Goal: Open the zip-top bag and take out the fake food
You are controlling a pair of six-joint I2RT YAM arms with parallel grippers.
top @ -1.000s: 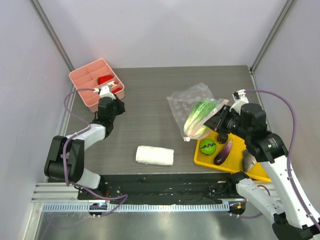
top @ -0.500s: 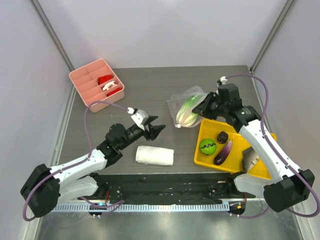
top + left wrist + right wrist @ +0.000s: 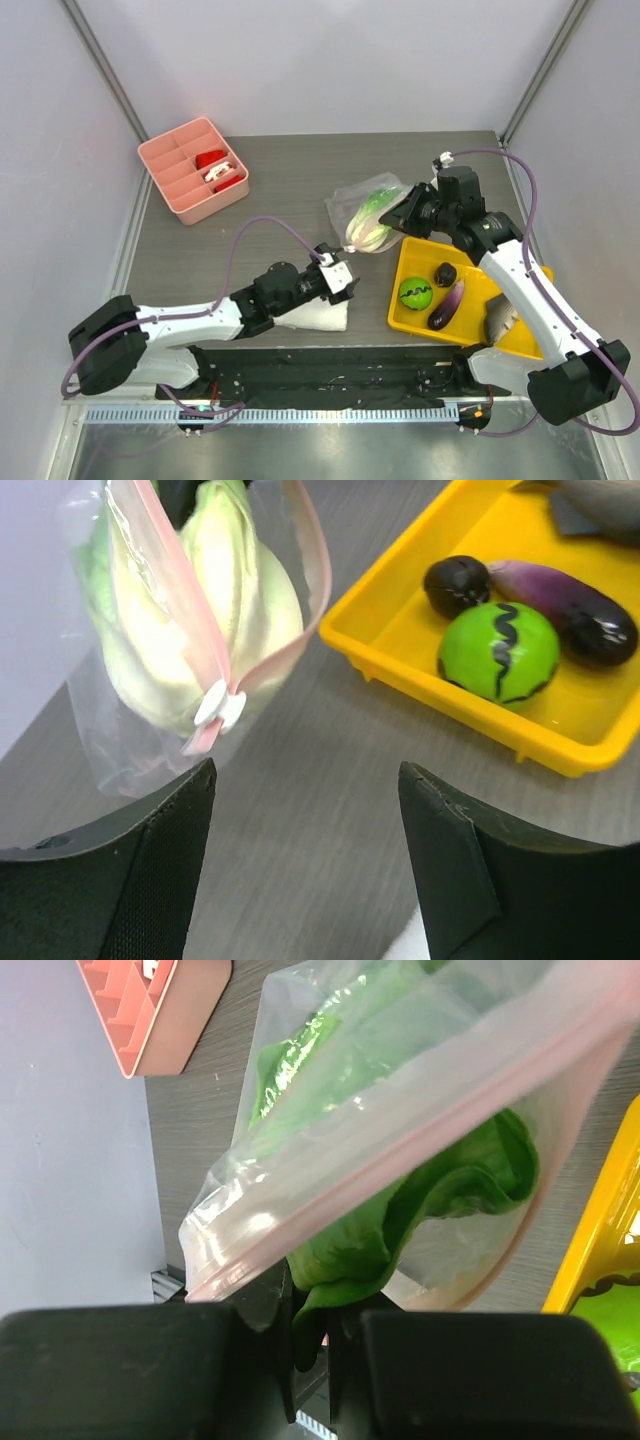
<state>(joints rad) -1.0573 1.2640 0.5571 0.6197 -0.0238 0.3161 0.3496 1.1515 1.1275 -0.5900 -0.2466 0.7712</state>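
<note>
The right tool [image 3: 310,1345] is pinched narrow on the green leafy end of the toy cabbage, at the open mouth of the clear crinkly plastic bag with a pink zip strip [image 3: 400,1090], which has the rest of the pale green-white cabbage [image 3: 240,590] inside. The left tool [image 3: 310,880] gapes wide and holds nothing. The bag is ahead-left of it. Ahead-right, a yellow plastic tray [image 3: 400,630] on the grey desk [image 3: 300,780] carries the striped green toy ball [image 3: 500,652] and the dark purple toy eggplant [image 3: 570,600].
</note>
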